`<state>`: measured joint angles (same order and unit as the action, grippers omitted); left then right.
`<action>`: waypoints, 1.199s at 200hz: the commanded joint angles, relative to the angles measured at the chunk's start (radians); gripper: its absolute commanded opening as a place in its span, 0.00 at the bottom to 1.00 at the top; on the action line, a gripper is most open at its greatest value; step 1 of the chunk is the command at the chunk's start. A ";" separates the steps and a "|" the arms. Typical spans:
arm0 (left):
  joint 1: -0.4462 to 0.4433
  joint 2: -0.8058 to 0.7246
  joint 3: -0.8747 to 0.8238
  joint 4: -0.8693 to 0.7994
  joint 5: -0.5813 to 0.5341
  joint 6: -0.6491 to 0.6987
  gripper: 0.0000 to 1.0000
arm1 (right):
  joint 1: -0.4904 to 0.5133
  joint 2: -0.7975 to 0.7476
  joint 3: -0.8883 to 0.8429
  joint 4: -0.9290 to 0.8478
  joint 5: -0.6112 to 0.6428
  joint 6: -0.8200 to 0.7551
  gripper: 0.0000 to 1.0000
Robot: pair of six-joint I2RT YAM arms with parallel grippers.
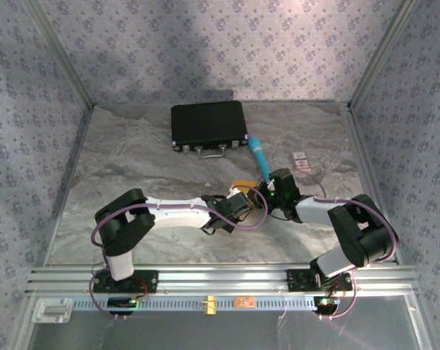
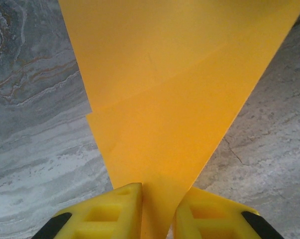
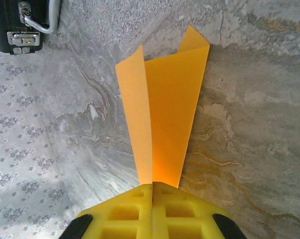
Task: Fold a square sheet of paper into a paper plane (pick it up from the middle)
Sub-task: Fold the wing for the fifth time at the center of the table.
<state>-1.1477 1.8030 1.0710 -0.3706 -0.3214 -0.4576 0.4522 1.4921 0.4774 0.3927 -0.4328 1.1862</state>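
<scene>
R gripper (image 3: 152, 185) pinched tight on the narrow end of the folded orange-yellow paper (image 3: 164, 109); flaps fan out over the marbled table (image 3: 249, 124); L gripper (image 2: 158, 191) jaws slightly apart, paper running thru the gap; paper sits mid-table betw both arms, near teal tube (image 1: 260, 154); black case (image 1: 209, 125) behind; white card (image 1: 300, 159) w/ print too small to read.

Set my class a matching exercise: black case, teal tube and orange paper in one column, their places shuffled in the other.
Things:
1. black case
2. teal tube
3. orange paper

Places:
a. held in the right gripper, fingers shut
b. farthest back, handle on its near side
c. between the case and the right gripper

Pairs: 1-b, 2-c, 3-a
</scene>
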 commanded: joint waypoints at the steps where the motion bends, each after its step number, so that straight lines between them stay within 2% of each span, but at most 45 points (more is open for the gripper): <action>1: -0.005 -0.008 0.015 0.001 0.009 -0.010 0.21 | 0.004 -0.016 -0.005 -0.018 0.010 -0.008 0.03; 70: -0.006 -0.020 0.000 0.022 0.017 -0.008 0.22 | 0.003 -0.011 -0.007 -0.016 0.010 -0.009 0.03; 95: -0.006 -0.008 0.009 0.004 0.012 -0.013 0.16 | 0.004 -0.012 -0.005 -0.017 0.010 -0.008 0.03; 127: -0.006 -0.009 0.007 0.009 0.021 -0.016 0.14 | 0.004 -0.013 -0.008 -0.014 0.008 -0.008 0.04; 165: -0.003 -0.007 0.003 0.011 0.023 -0.035 0.13 | -0.003 -0.029 -0.009 -0.047 0.017 -0.035 0.15; 198: 0.021 -0.014 -0.025 0.042 0.085 -0.075 0.14 | -0.043 -0.111 -0.013 -0.161 0.049 -0.100 0.26; 240: 0.060 -0.032 -0.051 0.073 0.149 -0.118 0.19 | -0.072 -0.192 -0.008 -0.269 0.068 -0.159 0.29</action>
<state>-1.1107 1.8023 1.0386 -0.3138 -0.2234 -0.5308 0.3901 1.3334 0.4698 0.2279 -0.3946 1.0855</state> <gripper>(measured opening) 0.181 0.284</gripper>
